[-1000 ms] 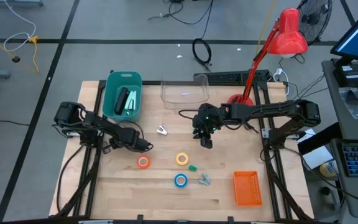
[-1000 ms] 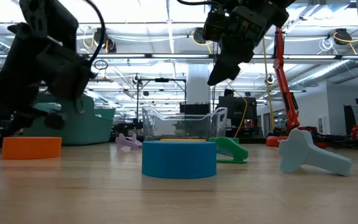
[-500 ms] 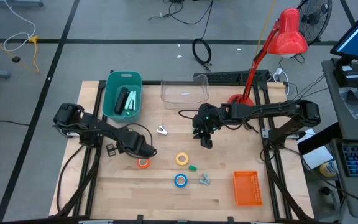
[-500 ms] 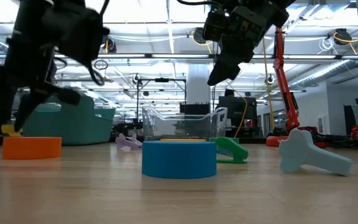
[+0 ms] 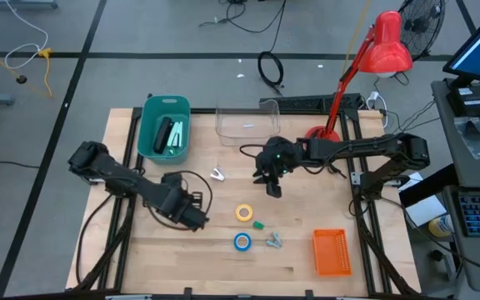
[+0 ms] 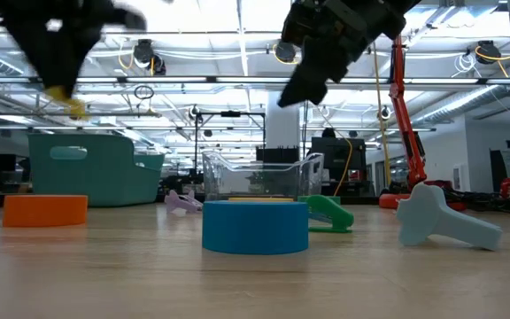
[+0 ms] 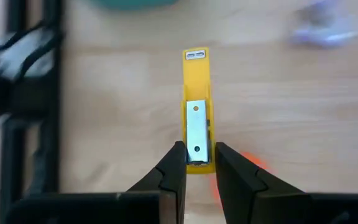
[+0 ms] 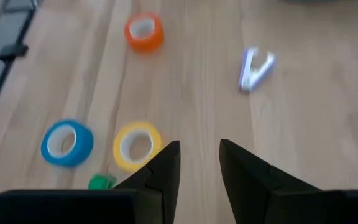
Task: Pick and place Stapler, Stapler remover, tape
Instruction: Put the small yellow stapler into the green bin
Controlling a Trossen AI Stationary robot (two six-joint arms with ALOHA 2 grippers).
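My left gripper (image 5: 193, 216) is shut on a small yellow stapler (image 7: 196, 93), raised above the table and over the orange tape (image 6: 45, 210), which the high view hides. My right gripper (image 5: 271, 185) hovers open and empty mid-table, above the yellow tape (image 8: 137, 146). The yellow tape (image 5: 244, 213) and blue tape (image 5: 242, 242) lie flat on the table. A small green item (image 5: 258, 224) lies between them; its shape does not show. A lilac stapler remover (image 5: 217, 174) lies near the clear container. A pale blue-grey piece (image 5: 274, 241) lies beside the blue tape. My left gripper pinches the yellow stapler between its two fingers, on the two long sides at its near end (image 7: 196, 163). The fingers lie along it, and the rest sticks out past the fingertips. The stapler (image 6: 65, 96) is lifted clear of the table.
A teal bin (image 5: 165, 127) with a dark stapler and pale items stands at the far left. A clear container (image 5: 247, 122) stands beside it. An orange basket (image 5: 332, 252) sits near right. A red lamp (image 5: 373, 58) stands at the far right.
My left gripper has gone toward the table's near right, to over the orange tape, and has risen, lifting the yellow stapler from near the tabletop to well above it. My right gripper has shifted only slightly.
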